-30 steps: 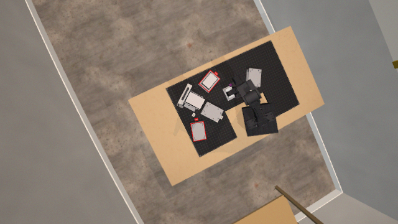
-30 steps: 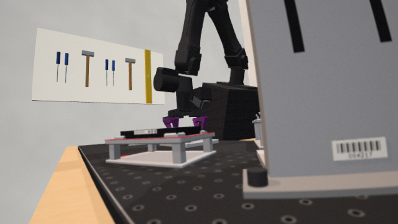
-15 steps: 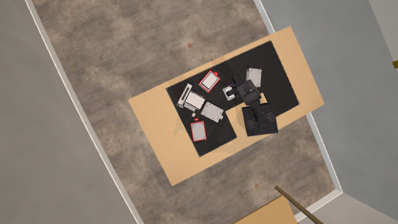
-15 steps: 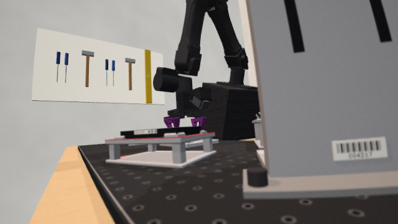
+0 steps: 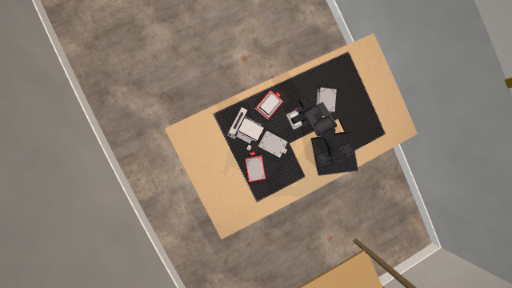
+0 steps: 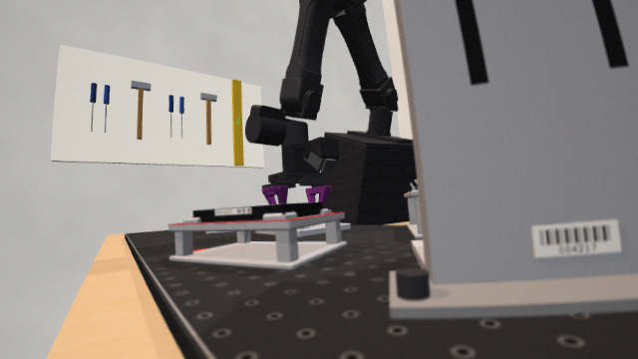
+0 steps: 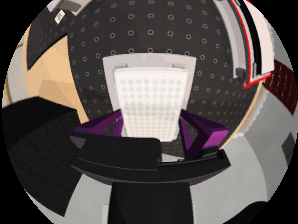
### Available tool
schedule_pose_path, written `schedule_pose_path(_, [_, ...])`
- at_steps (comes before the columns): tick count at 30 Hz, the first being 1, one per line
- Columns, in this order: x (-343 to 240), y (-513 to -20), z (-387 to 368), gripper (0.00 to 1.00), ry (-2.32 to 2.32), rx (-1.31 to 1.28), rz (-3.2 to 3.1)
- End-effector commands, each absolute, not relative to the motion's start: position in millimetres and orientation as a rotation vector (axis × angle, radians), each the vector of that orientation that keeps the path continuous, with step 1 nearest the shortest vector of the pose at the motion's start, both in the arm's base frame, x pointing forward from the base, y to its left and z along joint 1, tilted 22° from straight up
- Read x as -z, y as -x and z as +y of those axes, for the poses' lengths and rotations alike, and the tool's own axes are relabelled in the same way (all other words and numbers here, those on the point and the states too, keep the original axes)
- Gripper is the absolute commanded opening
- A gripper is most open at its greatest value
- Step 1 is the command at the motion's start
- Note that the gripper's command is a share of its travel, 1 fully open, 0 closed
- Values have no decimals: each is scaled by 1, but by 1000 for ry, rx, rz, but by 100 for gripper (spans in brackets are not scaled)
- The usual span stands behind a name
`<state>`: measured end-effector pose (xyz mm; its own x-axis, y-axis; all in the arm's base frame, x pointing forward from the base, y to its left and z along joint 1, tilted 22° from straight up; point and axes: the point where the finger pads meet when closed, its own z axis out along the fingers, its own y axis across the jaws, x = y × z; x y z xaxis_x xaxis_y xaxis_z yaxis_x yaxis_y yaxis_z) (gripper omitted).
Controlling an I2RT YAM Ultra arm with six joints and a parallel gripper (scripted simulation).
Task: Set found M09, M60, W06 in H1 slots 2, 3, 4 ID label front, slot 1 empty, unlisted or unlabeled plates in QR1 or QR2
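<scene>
My gripper (image 5: pixel 296 115) (image 6: pixel 297 195) (image 7: pixel 150 111) is low over a grey nest (image 5: pixel 289 116) (image 7: pixel 148 64) just in front of the arm's base. A white-topped well plate (image 5: pixel 291 116) (image 7: pixel 148 96) lies flat on that nest. My purple fingers stand on either long side of it and are shut on it. In the exterior view this plate is hidden behind a nearer nest. The plate hotel H1 (image 5: pixel 236 134) stands at the mat's left. Its slots and labels cannot be read from here.
A red-rimmed quarantine nest (image 6: pixel 259 222) holds a dark plate (image 6: pixel 259 210) with a label on its side. A second red-rimmed nest (image 5: pixel 254 169) looks bare. Grey nests stand in the middle of the mat (image 5: pixel 273 143) and behind the arm (image 5: pixel 326 98). A tall grey barcoded panel (image 6: pixel 523 150) fills the right of the exterior view.
</scene>
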<state>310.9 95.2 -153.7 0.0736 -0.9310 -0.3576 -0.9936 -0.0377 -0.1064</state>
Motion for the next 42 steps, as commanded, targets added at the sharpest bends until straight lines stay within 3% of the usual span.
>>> schedule_pose_path(1, [150, -312, 93, 86, 2030, -271, 1923])
schedule_pose_path(42, [117, -309, 80, 86, 2031, -271, 1923])
